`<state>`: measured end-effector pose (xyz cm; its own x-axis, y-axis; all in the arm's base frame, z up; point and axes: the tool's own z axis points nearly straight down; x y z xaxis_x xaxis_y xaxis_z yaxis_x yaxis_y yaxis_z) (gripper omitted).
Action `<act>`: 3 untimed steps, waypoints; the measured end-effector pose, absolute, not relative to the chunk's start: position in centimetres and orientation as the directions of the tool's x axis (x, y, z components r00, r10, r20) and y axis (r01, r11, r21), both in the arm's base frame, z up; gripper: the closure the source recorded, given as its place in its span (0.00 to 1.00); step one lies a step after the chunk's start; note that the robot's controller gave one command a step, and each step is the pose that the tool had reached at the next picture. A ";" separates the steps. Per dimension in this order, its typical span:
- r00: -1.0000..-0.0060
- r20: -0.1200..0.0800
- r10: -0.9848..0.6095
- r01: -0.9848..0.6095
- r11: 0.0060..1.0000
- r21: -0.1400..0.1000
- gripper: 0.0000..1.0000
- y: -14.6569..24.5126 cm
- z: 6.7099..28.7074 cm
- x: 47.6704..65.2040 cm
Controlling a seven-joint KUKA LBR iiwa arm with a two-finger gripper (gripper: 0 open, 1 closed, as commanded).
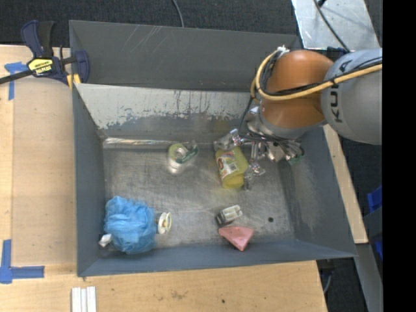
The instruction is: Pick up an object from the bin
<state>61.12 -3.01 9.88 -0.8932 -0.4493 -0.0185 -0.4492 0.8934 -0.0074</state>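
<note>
Positions are given as clock directions from the centre of the bin (91, 142) floor, 12 o'clock being the far wall.

1. Arm: enters from 3 o'clock. Its orange wrist cover (296, 96), with a yellow cable looped round it, sits above the floor's 2 o'clock sector.
2. Gripper (250, 156): low in the bin at 2 o'clock, directly against the right side of a yellow bottle (229, 168). Whether the tool is released or clenched cannot be told, as its metal parts overlap the bottle.
3. Yellow bottle: lies on its side on the floor at 2 o'clock, with a printed label facing up and its long axis running roughly 12 to 6.
4. Pale round cup (181, 155) with a green mark: 11 o'clock, well apart from the bottle.
5. Small grey block (229, 214): 5 o'clock, with a pink wedge (237, 236) just beside it toward the near wall.
6. Crumpled blue cloth (129, 223): 8 o'clock corner, with a small white piece (164, 222) at its right edge.
</note>
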 end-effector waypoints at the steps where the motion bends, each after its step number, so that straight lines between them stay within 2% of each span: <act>1: -0.893 -0.020 -0.449 -0.449 0.893 -0.008 0.00 -3.0 9.8 61.1; 2: -0.893 -0.020 -0.449 -0.449 0.893 -0.008 0.00 -3.0 9.8 61.1; 3: -0.880 -0.021 -0.474 -0.474 0.880 -0.011 1.00 -3.0 9.8 61.2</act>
<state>61.16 -3.04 9.84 -0.8801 -0.4743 -0.0208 -0.4741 0.8804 -0.0112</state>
